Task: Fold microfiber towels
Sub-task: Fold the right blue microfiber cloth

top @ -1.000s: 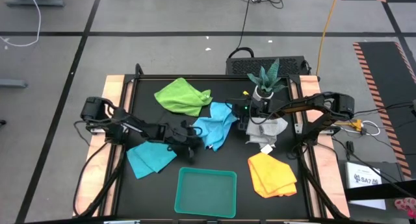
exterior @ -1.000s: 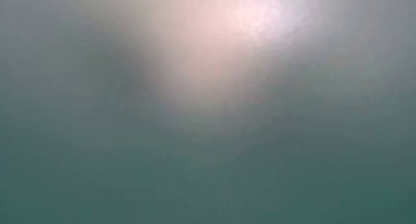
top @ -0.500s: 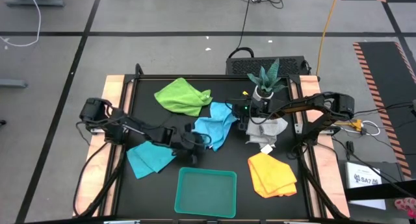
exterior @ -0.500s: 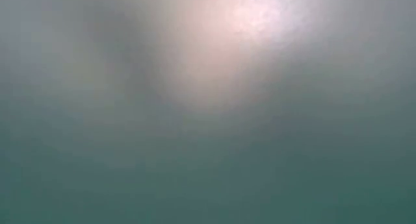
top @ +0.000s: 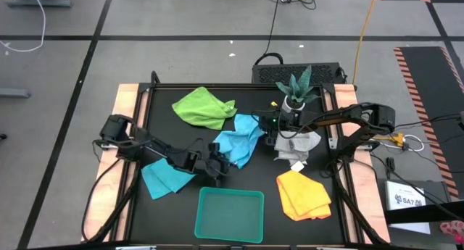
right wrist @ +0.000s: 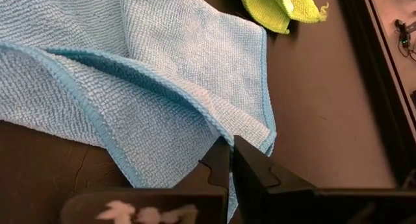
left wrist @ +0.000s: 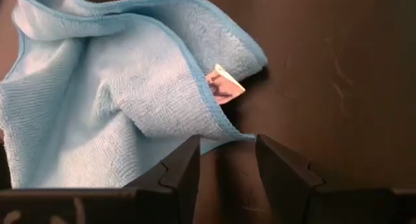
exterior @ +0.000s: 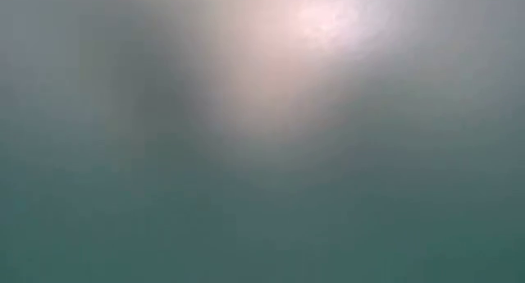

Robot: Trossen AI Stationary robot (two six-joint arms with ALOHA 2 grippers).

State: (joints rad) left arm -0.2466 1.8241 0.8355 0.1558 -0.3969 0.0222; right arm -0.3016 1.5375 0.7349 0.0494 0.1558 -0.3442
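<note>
Left hand (left wrist: 227, 160) is sitting low over the dark worktop (top: 254, 98) with its two fingers (left wrist: 185, 169) parted and a towel corner between them, not yet gripped, right at the near edge of the middle turquoise towel (left wrist: 110, 100). That towel is crumpled, with a little paper tag (left wrist: 224, 86) poking out from under a fold. From above, the left hand (top: 217, 165) is between that towel (top: 239, 138) and the other turquoise towel (top: 167, 177), which lies flatter by the left side, just up from the teal tray (top: 230, 215).

Right hand (right wrist: 231, 160) is clenched tight, fingers pressed together, and it looks pinched on a fold at the middle turquoise towel's edge, though I can't say for sure it's got cloth. In the high view it sits by the potted plant (top: 296, 90), above the grey-white towel (top: 297, 145).

Lime green towel (top: 203, 106) is bunched at the far left of the worktop, yellow-orange towel (top: 303, 194) near the right, beside the tray. Low view is just a blur.
</note>
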